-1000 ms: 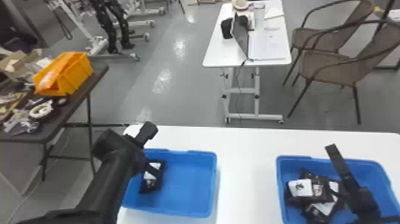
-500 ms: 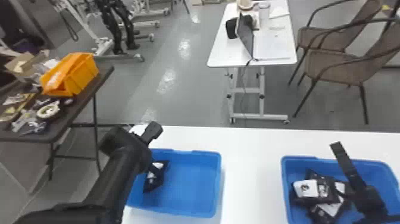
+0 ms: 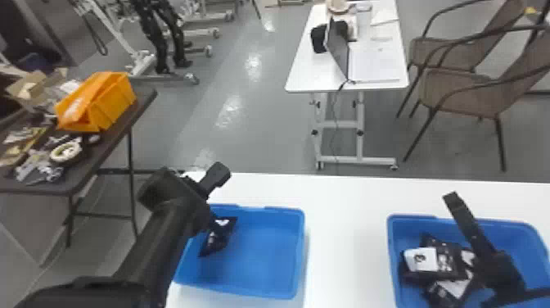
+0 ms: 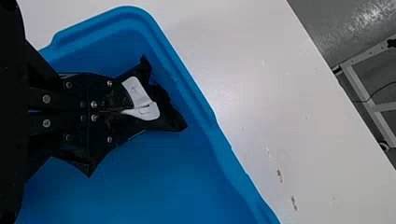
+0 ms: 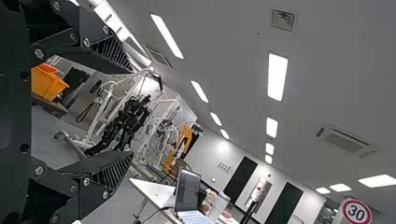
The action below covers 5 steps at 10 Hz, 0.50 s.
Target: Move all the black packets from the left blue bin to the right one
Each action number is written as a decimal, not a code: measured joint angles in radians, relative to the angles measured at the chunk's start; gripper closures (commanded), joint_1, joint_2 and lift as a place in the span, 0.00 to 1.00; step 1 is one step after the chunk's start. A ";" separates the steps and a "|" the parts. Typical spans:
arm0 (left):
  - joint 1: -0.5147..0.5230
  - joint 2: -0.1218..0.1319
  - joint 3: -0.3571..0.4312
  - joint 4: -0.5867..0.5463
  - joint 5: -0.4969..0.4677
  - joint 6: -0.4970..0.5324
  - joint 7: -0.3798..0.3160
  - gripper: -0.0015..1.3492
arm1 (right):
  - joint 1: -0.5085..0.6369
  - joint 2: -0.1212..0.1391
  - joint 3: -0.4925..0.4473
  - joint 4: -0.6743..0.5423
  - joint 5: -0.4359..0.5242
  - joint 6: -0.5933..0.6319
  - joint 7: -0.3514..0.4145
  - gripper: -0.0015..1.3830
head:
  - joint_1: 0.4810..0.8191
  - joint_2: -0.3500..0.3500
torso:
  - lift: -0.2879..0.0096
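Black packet [image 4: 170,117] pinched tight in L gripper [image 4: 122,111], in left bin [image 3: 266,254]. It's just been gripped, so lift's prob. starting, right bin [image 3: 517,241] next. R gripper [image 5: 130,113] part open, empty.

Left blue bin [image 3: 266,254]: left side partly hidden by left arm [image 3: 151,241]; black packet [image 4: 161,109] within, partly concealed. Right blue bin [image 3: 421,231], to its right, cropped below.

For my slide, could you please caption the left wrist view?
Black two-fingered left tool closed on a black-and-white packet at a blue plastic bin.
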 measured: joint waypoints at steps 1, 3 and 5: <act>0.035 -0.017 0.020 -0.073 0.001 0.002 -0.022 0.90 | 0.000 0.000 0.000 0.000 0.003 0.001 0.000 0.32 | 0.63 0.80 | 0.97; 0.120 -0.061 0.062 -0.264 0.003 0.039 -0.056 0.90 | 0.002 0.000 -0.001 0.000 0.011 0.006 0.000 0.32 | 0.63 0.78 | 0.97; 0.184 -0.097 0.072 -0.397 0.025 0.106 -0.119 0.90 | 0.007 0.000 0.000 -0.003 0.024 0.016 -0.004 0.32 | 0.63 0.74 | 0.97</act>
